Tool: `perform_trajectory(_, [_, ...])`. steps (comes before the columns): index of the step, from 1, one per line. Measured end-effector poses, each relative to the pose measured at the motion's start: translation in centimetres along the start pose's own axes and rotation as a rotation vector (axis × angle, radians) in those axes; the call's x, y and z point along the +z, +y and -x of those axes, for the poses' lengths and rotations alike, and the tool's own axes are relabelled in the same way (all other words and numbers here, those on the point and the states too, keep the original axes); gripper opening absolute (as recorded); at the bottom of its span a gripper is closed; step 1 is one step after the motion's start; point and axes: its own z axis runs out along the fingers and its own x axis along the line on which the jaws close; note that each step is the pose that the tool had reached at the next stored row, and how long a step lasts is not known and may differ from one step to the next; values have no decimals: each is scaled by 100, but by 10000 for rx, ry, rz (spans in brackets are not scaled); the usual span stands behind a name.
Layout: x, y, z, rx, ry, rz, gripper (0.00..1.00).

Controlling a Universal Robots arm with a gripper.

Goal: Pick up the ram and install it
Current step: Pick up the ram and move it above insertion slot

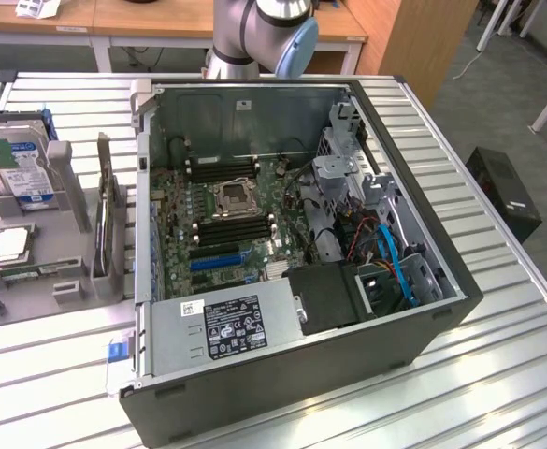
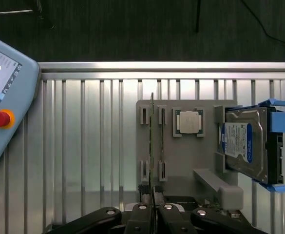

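You have the ram [image 1: 107, 210] held in your gripper above the slotted grey fixture tray [image 1: 30, 273] at the exterior view's left, just beside the open computer case [image 1: 254, 412]. In the wrist view your gripper [image 2: 153, 202] hangs over the stick, in line with its thin edge, fingers pressed almost together and holding it. The case lies on its side, lid off, so the black memory slots [image 1: 224, 227] face upward.

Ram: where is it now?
The ram is held in the gripper above the gray holder, at the exterior view's left of the computer case.
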Motion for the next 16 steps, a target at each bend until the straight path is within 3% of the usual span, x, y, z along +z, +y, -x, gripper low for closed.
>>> perform_trajectory(10, [-3, -13, 0, -44, 4, 4, 12])
perform_trajectory(16, [-4, -169, 5, -42, 1, 9, 12])
